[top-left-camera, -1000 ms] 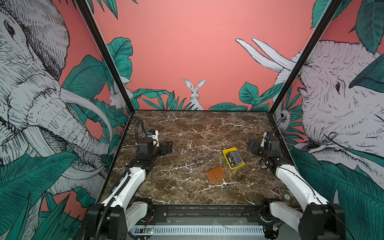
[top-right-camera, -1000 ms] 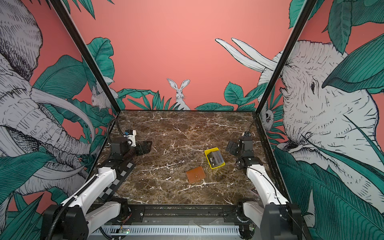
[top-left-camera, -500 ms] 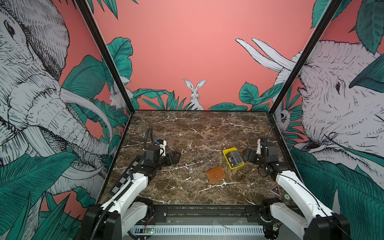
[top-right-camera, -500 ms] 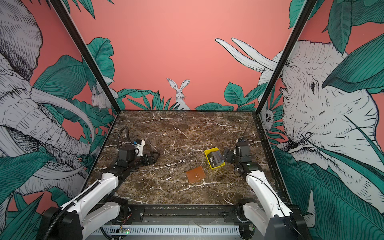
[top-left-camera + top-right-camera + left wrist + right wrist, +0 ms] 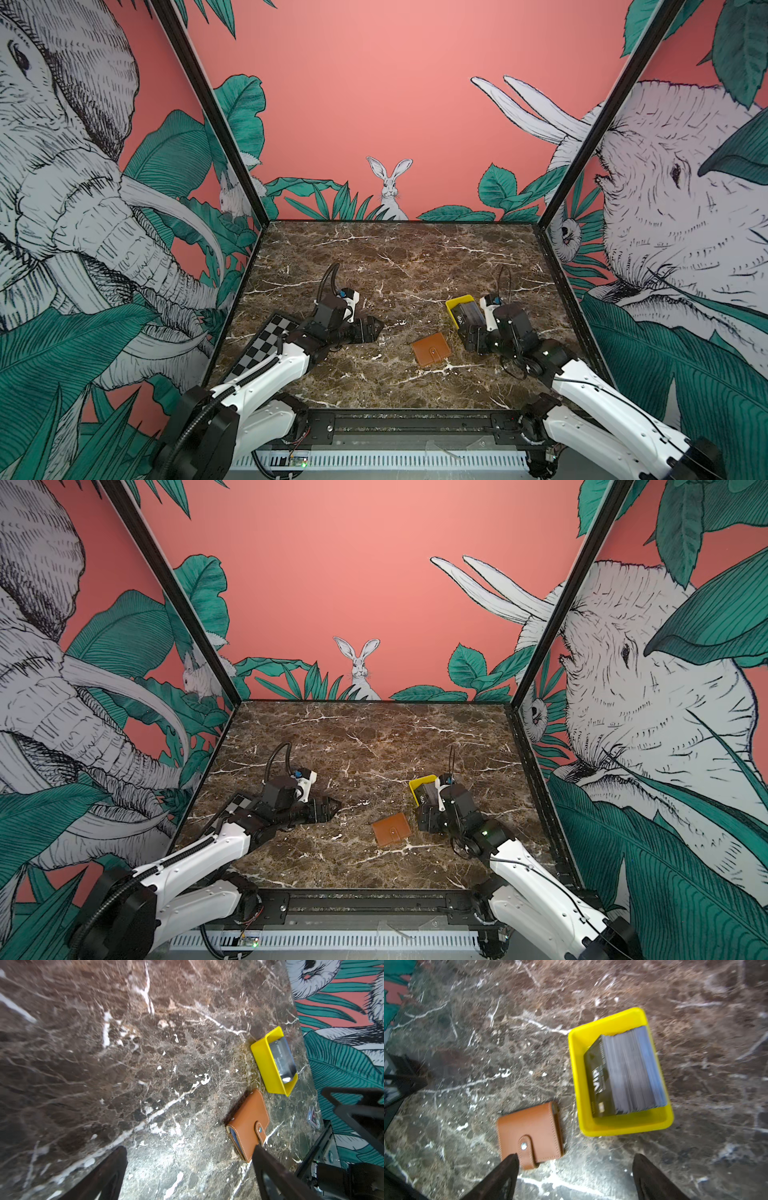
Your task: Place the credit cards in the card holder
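The card holder is a tan leather wallet lying shut, snap tab fastened, on the marble table. It also shows in both wrist views. The credit cards, a dark stack with white lettering, stand on edge in a yellow tray just behind the holder. My left gripper hovers low, left of the holder, open and empty. My right gripper is open and empty above the table, at the tray's near end and right of the holder.
A black-and-white checkerboard plate lies at the table's left edge under the left arm. A small triangular marker sits near the front right. Printed walls close three sides, and a black rail runs along the front.
Both arms have swung inward from the table's sides. The left gripper has moved right toward the card holder; the right gripper has moved left and nearer, to the tray's near end.
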`<state>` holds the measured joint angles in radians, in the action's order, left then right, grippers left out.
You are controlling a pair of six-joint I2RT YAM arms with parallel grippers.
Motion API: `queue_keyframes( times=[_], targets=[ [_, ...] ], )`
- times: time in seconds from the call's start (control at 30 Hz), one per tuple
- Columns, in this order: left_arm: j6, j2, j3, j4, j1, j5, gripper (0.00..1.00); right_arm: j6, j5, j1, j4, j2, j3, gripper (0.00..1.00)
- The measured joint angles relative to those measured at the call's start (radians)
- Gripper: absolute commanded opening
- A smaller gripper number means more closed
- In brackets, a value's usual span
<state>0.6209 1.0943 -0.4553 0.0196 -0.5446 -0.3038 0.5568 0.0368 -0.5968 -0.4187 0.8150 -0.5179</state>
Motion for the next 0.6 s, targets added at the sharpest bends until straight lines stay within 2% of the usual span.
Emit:
queue_keyframes(
  times=[0.37, 0.6],
  targets=[
    [0.027, 0.098, -0.004, -0.079, -0.059, 0.046, 0.96, 0.134, -0.084, -0.307, -0.027, 0.079, -0.016, 0.69],
    [0.064, 0.098, -0.004, -0.151, -0.063, 0.056, 0.94, 0.263, -0.129, -0.392, 0.001, 0.172, -0.017, 0.61]
  ],
)
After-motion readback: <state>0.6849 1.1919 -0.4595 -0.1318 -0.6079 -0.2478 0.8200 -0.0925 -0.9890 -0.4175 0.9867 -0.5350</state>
